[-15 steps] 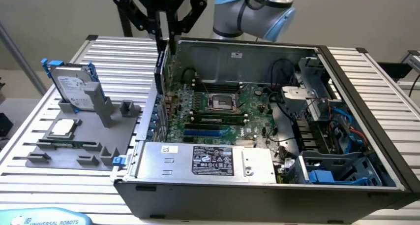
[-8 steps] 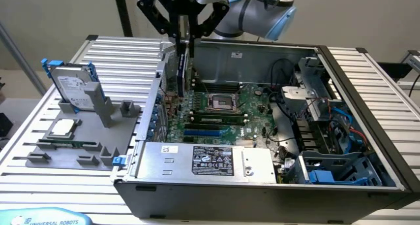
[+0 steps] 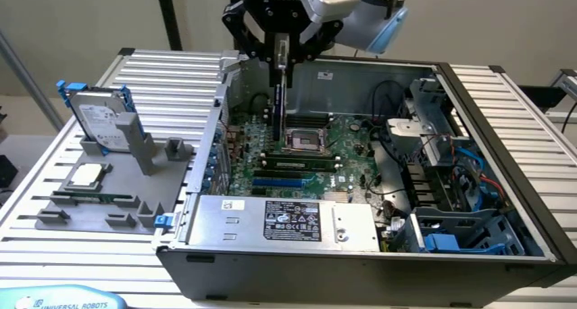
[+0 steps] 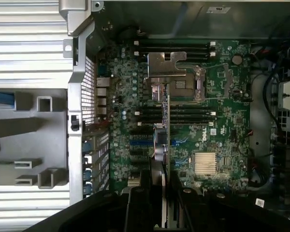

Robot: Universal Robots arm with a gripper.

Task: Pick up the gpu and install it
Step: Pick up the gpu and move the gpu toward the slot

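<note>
Black end effector point(image 3: 282, 59) partly closed, gripping thin flat dark gpu point(image 3: 280, 103) edge-down over green motherboard point(image 3: 338, 157); install step in hand, likely needing slot alignment.

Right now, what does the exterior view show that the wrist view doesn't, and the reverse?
Exterior view adds: the small square silver processor chip and the labelled silver power supply box. Wrist view adds: white Dell lettering on the board. Both: the black hand gripping the thin flat dark gpu card, held on edge over the green motherboard.
</note>
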